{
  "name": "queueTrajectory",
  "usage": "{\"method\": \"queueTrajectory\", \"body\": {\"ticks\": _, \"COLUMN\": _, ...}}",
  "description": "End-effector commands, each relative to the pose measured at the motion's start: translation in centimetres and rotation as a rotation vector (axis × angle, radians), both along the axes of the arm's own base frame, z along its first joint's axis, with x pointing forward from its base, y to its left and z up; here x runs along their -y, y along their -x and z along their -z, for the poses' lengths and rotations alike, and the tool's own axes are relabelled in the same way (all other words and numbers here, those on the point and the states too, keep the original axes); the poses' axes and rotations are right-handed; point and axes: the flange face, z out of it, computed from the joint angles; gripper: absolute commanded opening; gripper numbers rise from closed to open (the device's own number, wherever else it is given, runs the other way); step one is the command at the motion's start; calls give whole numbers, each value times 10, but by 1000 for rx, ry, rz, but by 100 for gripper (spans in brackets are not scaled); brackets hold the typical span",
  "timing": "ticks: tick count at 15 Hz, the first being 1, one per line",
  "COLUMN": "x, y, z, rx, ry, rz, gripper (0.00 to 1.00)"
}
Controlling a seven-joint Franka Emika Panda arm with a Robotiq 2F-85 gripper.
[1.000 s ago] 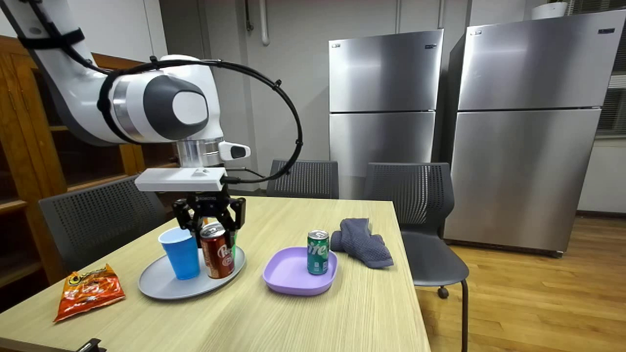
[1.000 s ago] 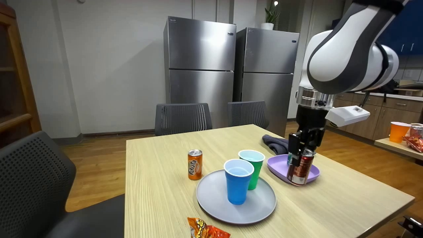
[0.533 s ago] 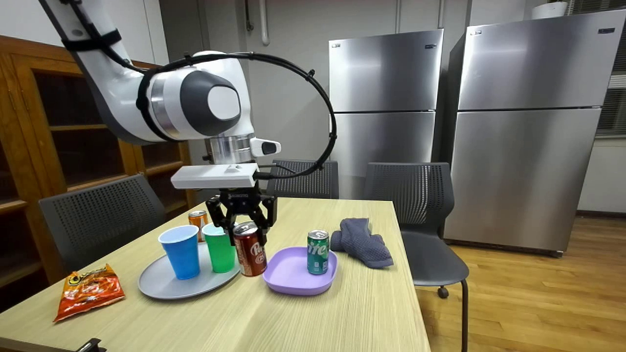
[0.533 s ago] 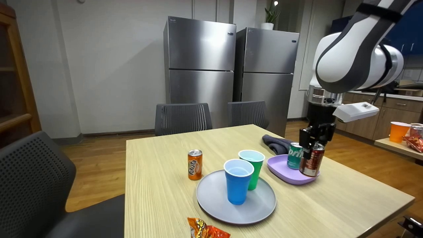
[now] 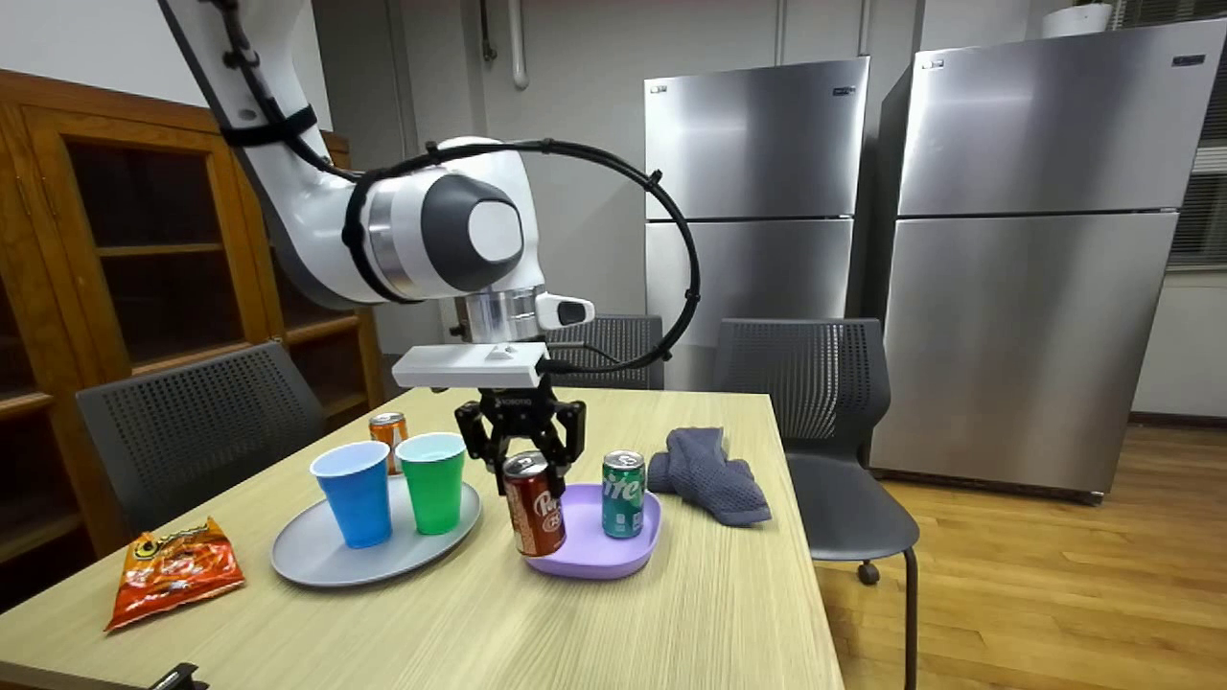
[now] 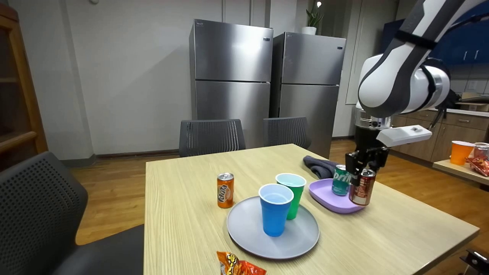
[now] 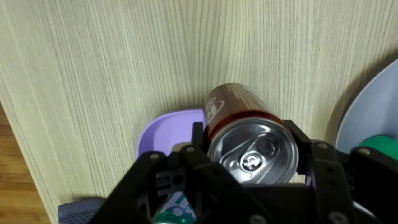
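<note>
In an exterior view, my jaws grip the Dr Pepper can, slightly tilted, at the edge of the purple plate, where the green Sprite can stands. In an exterior view, I hold it near the green Sprite can, well apart from the blue cup. In the wrist view, my fingers flank it; whether it touches the purple plate I cannot tell.

Room in purple tray beside Sprite can
</note>
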Motion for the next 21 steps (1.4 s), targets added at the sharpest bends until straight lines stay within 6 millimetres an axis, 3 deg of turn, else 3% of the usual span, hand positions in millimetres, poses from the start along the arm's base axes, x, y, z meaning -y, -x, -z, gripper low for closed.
{"method": "queueTrajectory", "body": {"ticks": 1, "x": 11, "y": -21, "z": 9, "rx": -9, "ry": 8, "rz": 69, "gripper": 38}}
{"method": "queueTrajectory", "body": {"ticks": 10, "x": 32, "y": -51, "z": 16, "rx": 6, "ry": 10, "rz": 123, "gripper": 38}}
{"method": "queueTrajectory", "body": {"ticks": 21, "x": 41, "y": -58, "z": 42, "rx": -7, "ry": 17, "rz": 175, "gripper": 38}}
